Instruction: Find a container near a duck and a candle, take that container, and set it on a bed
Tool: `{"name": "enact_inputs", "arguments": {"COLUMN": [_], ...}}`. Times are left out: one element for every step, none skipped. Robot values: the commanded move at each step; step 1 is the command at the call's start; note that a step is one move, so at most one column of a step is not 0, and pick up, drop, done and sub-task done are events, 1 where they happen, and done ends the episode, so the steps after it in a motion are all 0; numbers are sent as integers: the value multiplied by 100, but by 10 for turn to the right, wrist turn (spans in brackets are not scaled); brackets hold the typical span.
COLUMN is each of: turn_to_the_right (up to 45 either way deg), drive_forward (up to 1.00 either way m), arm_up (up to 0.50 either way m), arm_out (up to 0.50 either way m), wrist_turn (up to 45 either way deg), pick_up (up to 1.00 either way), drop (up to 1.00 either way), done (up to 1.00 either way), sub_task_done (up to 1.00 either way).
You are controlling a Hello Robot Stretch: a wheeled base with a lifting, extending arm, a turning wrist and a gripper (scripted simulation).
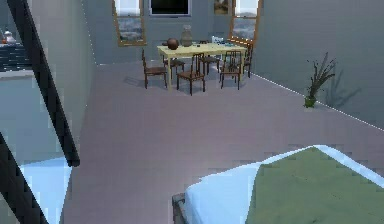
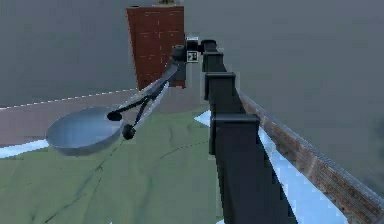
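Observation:
In the arm side view a shallow grey bowl-like container (image 2: 84, 131) hangs tilted at the end of my gripper (image 2: 122, 124), just above the bed's green cover (image 2: 150, 175). The gripper holds this container; its thin fingers (image 2: 140, 105) reach down and left from the dark arm (image 2: 235, 140). The same bed (image 1: 320, 185), with its green cover and white sheet, fills the forward view's lower right corner.
A red-brown dresser (image 2: 155, 40) stands against the far wall beyond the bed. In the forward view a dining table (image 1: 200, 50) with several chairs stands at the far wall, and a potted plant (image 1: 318, 82) at the right. Bare floor lies between.

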Motion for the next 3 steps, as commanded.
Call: {"name": "enact_inputs", "arguments": {"turn_to_the_right": [0, 0, 0], "drive_forward": [0, 0, 0], "arm_up": [0, 0, 0], "arm_out": [0, 0, 0], "wrist_turn": [450, 450, 270], "pick_up": [0, 0, 0], "drop": [0, 0, 0], "done": [0, 0, 0], "sub_task_done": [0, 0, 0]}}
